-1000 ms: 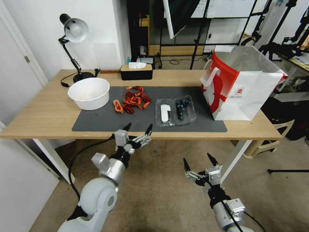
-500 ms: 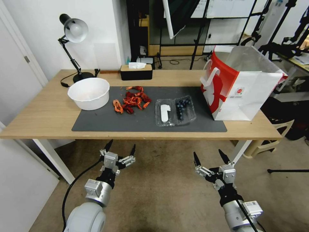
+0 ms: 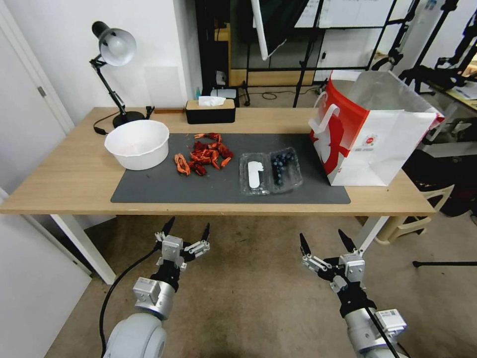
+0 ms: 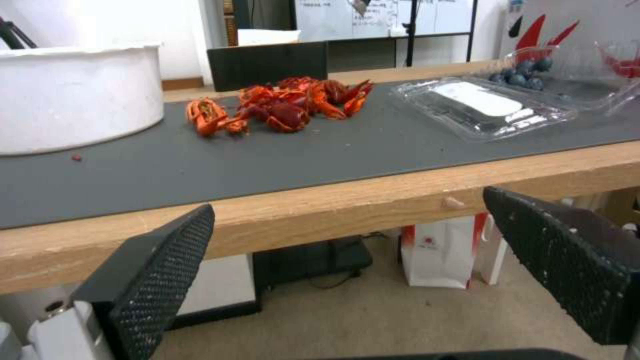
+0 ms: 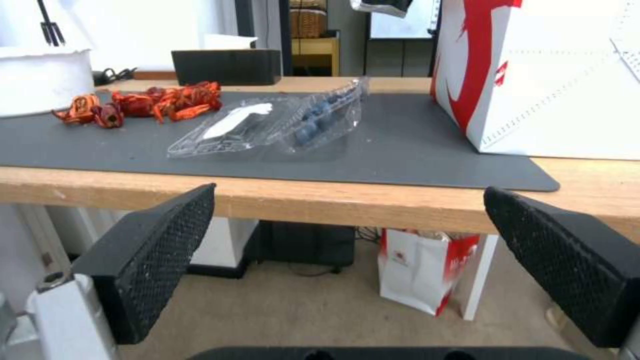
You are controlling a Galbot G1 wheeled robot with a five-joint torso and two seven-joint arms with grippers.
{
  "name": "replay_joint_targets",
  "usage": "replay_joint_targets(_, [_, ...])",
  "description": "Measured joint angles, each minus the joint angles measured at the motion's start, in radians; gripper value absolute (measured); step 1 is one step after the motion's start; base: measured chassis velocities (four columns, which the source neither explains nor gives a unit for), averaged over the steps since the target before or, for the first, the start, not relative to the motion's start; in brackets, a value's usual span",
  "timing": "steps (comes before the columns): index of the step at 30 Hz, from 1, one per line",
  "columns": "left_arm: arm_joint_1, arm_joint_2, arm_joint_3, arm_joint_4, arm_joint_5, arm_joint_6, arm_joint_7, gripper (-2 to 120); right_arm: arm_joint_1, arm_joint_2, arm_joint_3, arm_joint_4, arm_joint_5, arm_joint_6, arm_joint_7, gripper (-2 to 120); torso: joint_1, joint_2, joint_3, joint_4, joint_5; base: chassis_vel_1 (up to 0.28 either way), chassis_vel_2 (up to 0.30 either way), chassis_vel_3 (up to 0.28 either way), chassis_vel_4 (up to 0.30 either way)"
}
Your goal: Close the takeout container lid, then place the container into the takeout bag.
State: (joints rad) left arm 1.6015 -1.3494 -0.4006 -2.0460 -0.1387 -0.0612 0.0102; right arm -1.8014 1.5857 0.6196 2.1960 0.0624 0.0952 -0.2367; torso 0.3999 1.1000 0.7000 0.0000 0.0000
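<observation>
Nothing started yet: container (image 3: 271, 172) lying open on the dark mat (image 3: 164, 186) near the middle of the desk (image 3: 64, 179), berry half toward the bag (image 3: 367, 144), lid (image 3: 254, 174) folded out flat on the side toward the crayfish pile (image 3: 203, 155), white label up. Bag standing upright just beside the container at the desk's right end, mouth open, silvery lining showing. Left claw (image 3: 186, 231) below the desk's front edge, over the floor, fingers (image 4: 163, 270) apart and holding nothing; right claw (image 3: 323, 243) likewise low and ahead of the desk, fingers (image 5: 150, 260) spread, empty, well apart from the container. Step in hand, judged from this: the approach before closing the lid. Next move likely calls for raising a claw above desk height, reaching to the lid's free edge, and swinging it over the hinge onto the berry half, then pressing to snap it. Thin clear plastic, so probably springy and light; could skid on the mat or pop back open unless the base is steadied. White bowl (image 3: 138, 144) and tissue box (image 3: 210, 110) sitting farther off, out of the way.
</observation>
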Motion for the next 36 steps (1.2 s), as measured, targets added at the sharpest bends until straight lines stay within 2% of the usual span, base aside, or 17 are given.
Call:
replay_joint_targets(22, [0.028,-0.011,-0.004,0.004,-0.012,-0.011,-0.004,100,0.008,-0.006,-0.003,-0.013,0.005,0.003,-0.004,100,0.0,0.0,0.0,0.0,0.0,0.0,0.0,0.0,0.0])
replay_joint_targets(26, [0.02,-0.011,0.014,0.001,-0.063,0.003,-0.01,100,0.007,-0.009,-0.004,-0.01,0.008,0.002,-0.003,100,0.0,0.0,0.0,0.0001,0.0,0.0,0.0,0.0,0.0])
replay_joint_targets(28, [0.004,-0.011,0.03,-0.007,-0.128,0.037,-0.026,100,0.008,-0.01,-0.004,-0.01,0.008,0.002,-0.003,100,0.0,0.0,0.0,0.0001,0.0001,0.0,0.0,0.0,0.0])
replay_joint_targets(29, [0.004,-0.011,0.03,-0.007,-0.128,0.037,-0.026,100,0.008,-0.01,-0.004,-0.01,0.008,0.002,-0.003,100,0.0,0.0,0.0,0.0001,0.0001,0.0,0.0,0.0,0.0])
replay_joint_targets(30, [-0.015,-0.012,0.044,-0.013,-0.199,0.07,-0.039,100,0.008,-0.011,-0.004,-0.01,0.008,0.002,-0.003,100,0.0,0.0,0.0,0.0,-0.0001,0.0,0.0,0.0,0.0])
replay_joint_targets(31, [-0.052,-0.012,0.073,-0.034,-0.379,0.16,-0.068,100,0.006,-0.012,-0.005,-0.011,0.011,0.0,-0.003,100,0.0,0.0,0.0,-0.0001,0.0,0.0,0.0,0.0,0.0])
replay_joint_targets(32, [-0.052,-0.012,0.073,-0.034,-0.379,0.16,-0.068,100,0.006,-0.012,-0.005,-0.011,0.011,0.0,-0.003,100,0.0,0.0,0.0,-0.0001,0.0,0.0,0.0,0.0,0.0])
replay_joint_targets(33, [-0.063,-0.012,0.082,-0.048,-0.456,0.199,-0.08,100,0.004,-0.012,-0.007,-0.007,0.015,-0.003,-0.002,100,0.0,0.0,0.0,-0.0001,0.0,0.0,0.0,0.0,0.0])
replay_joint_targets(34, [-0.086,-0.008,0.094,-0.078,-0.605,0.259,-0.106,100,0.004,-0.012,-0.009,0.005,0.018,-0.007,-0.002,100,0.0,0.0,0.0,0.0,-0.0001,0.0,0.0,0.0,0.0])
replay_joint_targets(35, [-0.102,-0.004,0.097,-0.097,-0.704,0.292,-0.124,100,0.005,-0.012,-0.009,0.007,0.018,-0.009,-0.002,100,0.0,0.0,0.0,0.0,-0.0001,0.0,0.0,0.0,0.0])
replay_joint_targets(36, [-0.102,-0.004,0.097,-0.097,-0.704,0.292,-0.124,100,0.005,-0.012,-0.009,0.007,0.018,-0.009,-0.002,100,0.0,0.0,0.0,0.0,-0.0001,0.0,0.0,0.0,0.0])
